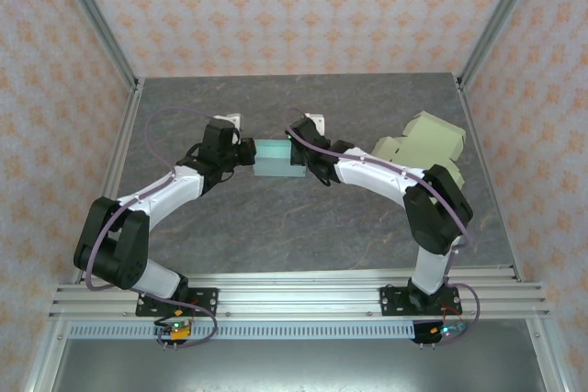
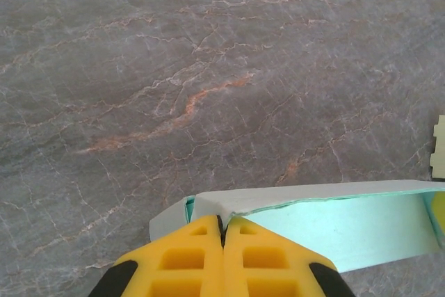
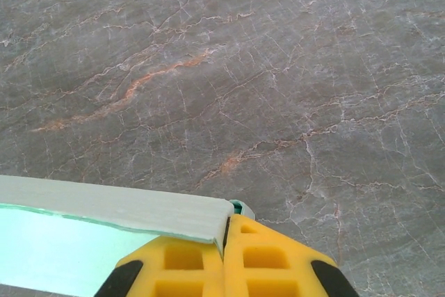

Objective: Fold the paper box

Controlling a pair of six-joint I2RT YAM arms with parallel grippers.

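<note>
Paper box (image 1: pixel 278 158), pale teal and only part-formed, lies near the middle of the table (image 1: pixel 276 236), spanned between the 2 tools with 1 at each end. Whether its underside rests on the table or hangs just clear of it, I cannot tell.

The left tool (image 2: pixel 222 231) is clamped on the box's left end. Its yellow fingers (image 2: pixel 184 259) meet with barely a hairline between them, and a thin wall of card is nipped there. The right tool (image 3: pixel 228 227) is closed just as tightly on the right end, where the pale outer edge of a panel runs into its pinch. From above, both wrists face inward across the box.

By the look of it, the paper box is very light, thin card. It should be fairly stiff across a flat panel, ready to hinge along its scored lines, and easy to dent, buckle or tear. The finish looks smooth, so a shallow pinch may slide.

The sensible hold is on a wall edge close to a corner or crease, where the card is stiffest, rather than mid-panel, where it would bow. With 2 grips on 1 flimsy piece, the arms should move together, since pulling apart or twisting could rip the card.

A heap of pale unfolded box blanks sits at the table's far right, well apart.
</note>
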